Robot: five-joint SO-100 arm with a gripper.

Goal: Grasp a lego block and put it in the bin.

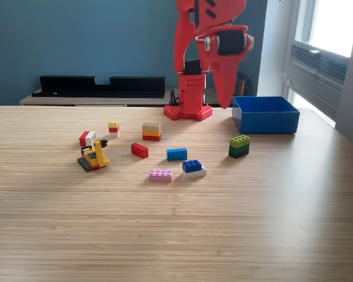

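Observation:
The blue bin (265,114) stands at the back of the table, toward the exterior view's right. My red gripper (225,103) hangs point-down in the air just left of the bin, high above the table, and looks shut with nothing in it. Lego blocks lie scattered below and to the left: a green and black stack (239,146), a blue block (176,154), a blue block on a white one (194,168), a pink plate (160,175), a red block (139,150) and a tan, yellow and red stack (152,131).
Further left sit a small yellow, red and white stack (113,128), a red and white piece (87,138) and a yellow and black build (94,156). The arm's red base (188,110) is bolted at the table's back edge. A low shelf (100,88) runs behind.

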